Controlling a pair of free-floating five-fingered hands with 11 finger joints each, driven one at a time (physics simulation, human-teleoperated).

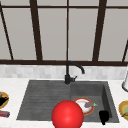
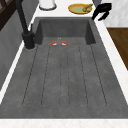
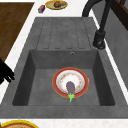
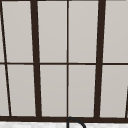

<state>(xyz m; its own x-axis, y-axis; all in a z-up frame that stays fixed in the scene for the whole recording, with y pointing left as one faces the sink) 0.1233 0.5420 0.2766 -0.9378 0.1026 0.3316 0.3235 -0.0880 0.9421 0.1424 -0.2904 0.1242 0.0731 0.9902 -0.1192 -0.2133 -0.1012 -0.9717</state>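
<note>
Red sphere [image 1: 67, 115] in the foreground, overlapping the sink's front edge. Behind it, inside the basin [image 3: 40, 82] — a red-rimmed plate [image 3: 57, 75] carrying an eggplant [image 3: 70, 86]. Right robot hand [image 1: 104, 117] hovers at the basin's front right corner, fingers loosely curled, holding nothing. Beyond — black faucet [image 1: 68, 75], window.

Plate [image 3: 70, 82] in sink basin [image 3: 40, 80], faucet [image 3: 99, 37] behind; drainboard [image 3: 62, 32] left

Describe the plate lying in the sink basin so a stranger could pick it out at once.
Start at the dark grey sink with its black faucet. In its deep basin lies a round red-rimmed white plate. Unlike the yellow-rimmed plates on the counter, it carries a small purple eggplant with a green stem.
</note>
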